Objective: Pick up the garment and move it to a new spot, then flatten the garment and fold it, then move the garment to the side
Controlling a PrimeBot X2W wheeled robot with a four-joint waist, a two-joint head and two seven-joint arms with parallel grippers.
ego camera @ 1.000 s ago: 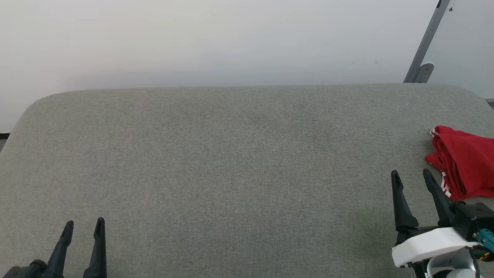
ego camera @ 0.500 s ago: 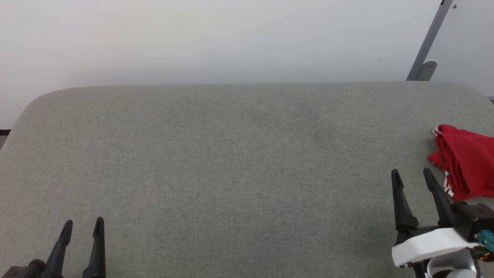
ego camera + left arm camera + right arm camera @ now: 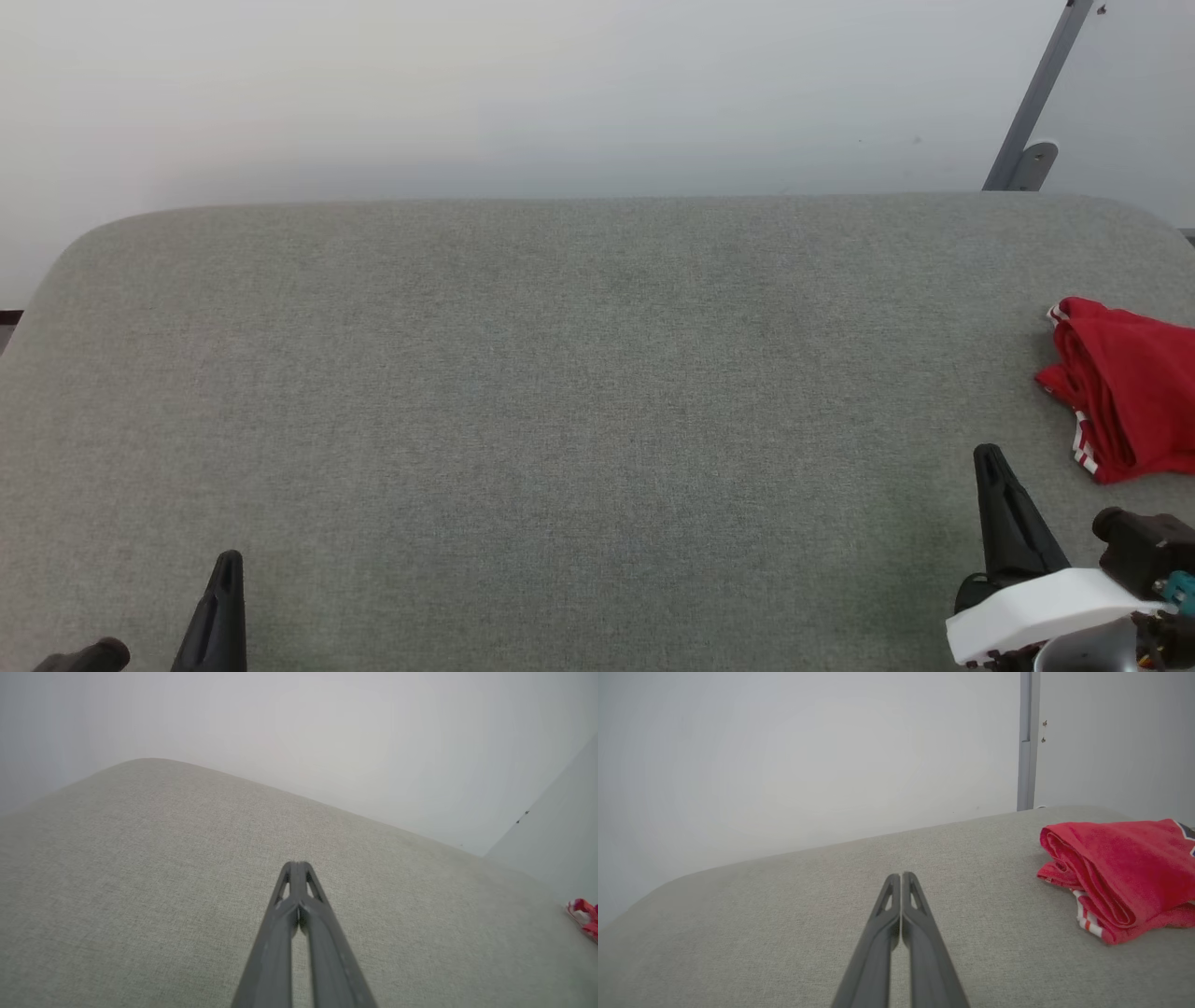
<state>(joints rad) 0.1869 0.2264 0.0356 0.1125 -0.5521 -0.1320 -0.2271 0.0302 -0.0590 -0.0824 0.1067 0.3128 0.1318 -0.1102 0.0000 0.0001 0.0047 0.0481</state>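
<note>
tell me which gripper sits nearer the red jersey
The right gripper: the red jersey lies close beside it, while the left gripper sits far off.

From the head: high, facing forward and down across the tabletop (image 3: pixel 560 373) to the wall (image 3: pixel 560 93). From the wrists: low, near, along left tool (image 3: pixel 297 865) and right tool (image 3: pixel 901 876). Shared by all: red garment (image 3: pixel 1125 392).

red garment (image 3: pixel 1125 387) with red-and-white striped trim, grey table (image 3: pixel 560 392).

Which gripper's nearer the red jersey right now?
Right. The right gripper sits near the garment, down-left of it in the head view, not touching. The left gripper is far across the table, at its near-left corner.
</note>
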